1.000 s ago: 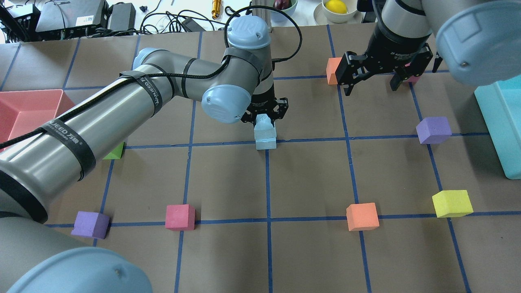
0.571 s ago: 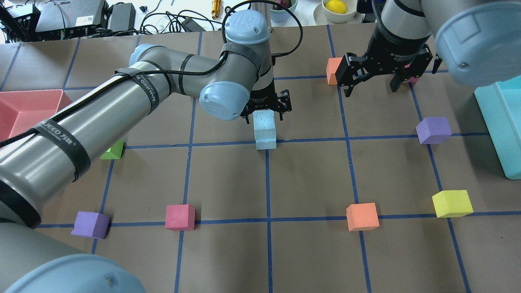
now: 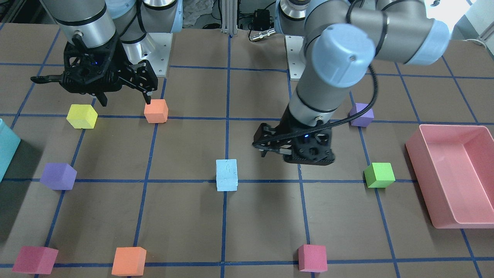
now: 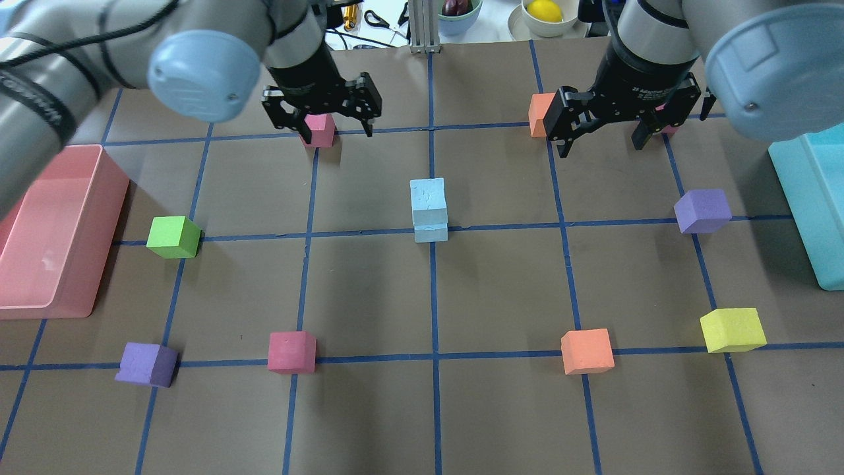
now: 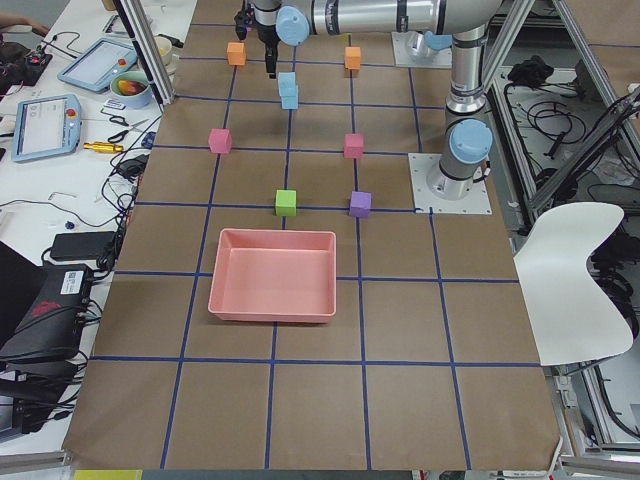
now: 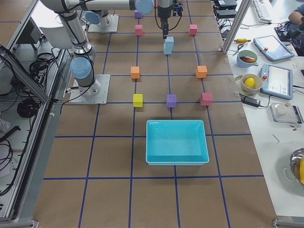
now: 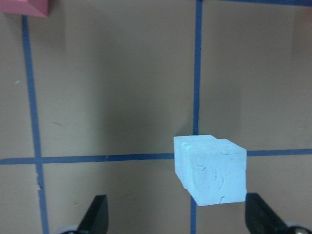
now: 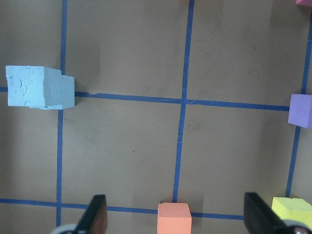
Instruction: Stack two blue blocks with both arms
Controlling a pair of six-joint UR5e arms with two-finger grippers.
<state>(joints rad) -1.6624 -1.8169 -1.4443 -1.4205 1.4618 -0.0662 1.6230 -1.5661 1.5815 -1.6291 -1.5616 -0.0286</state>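
The two blue blocks stand stacked at the table's centre, the upper one (image 4: 428,196) on the lower one (image 4: 431,233), slightly offset. The stack also shows in the front view (image 3: 226,175) and in both wrist views (image 7: 212,168) (image 8: 39,87). My left gripper (image 4: 323,124) is open and empty, raised well above the table to the left of the stack; it shows in the front view (image 3: 297,154) too. My right gripper (image 4: 601,142) is open and empty, high at the far right, next to an orange cube (image 4: 541,113).
A pink tray (image 4: 105,251) sits at the left edge and a teal bin (image 4: 808,211) at the right edge. Loose cubes lie around the grid: pink (image 4: 320,130), green (image 4: 173,236), purple (image 4: 146,364), pink (image 4: 291,351), orange (image 4: 587,351), yellow (image 4: 732,329), purple (image 4: 703,211).
My left gripper opened, let go of the upper blue block, then rose and swung away to the left. The block stays on the lower one. The right arm has not moved.
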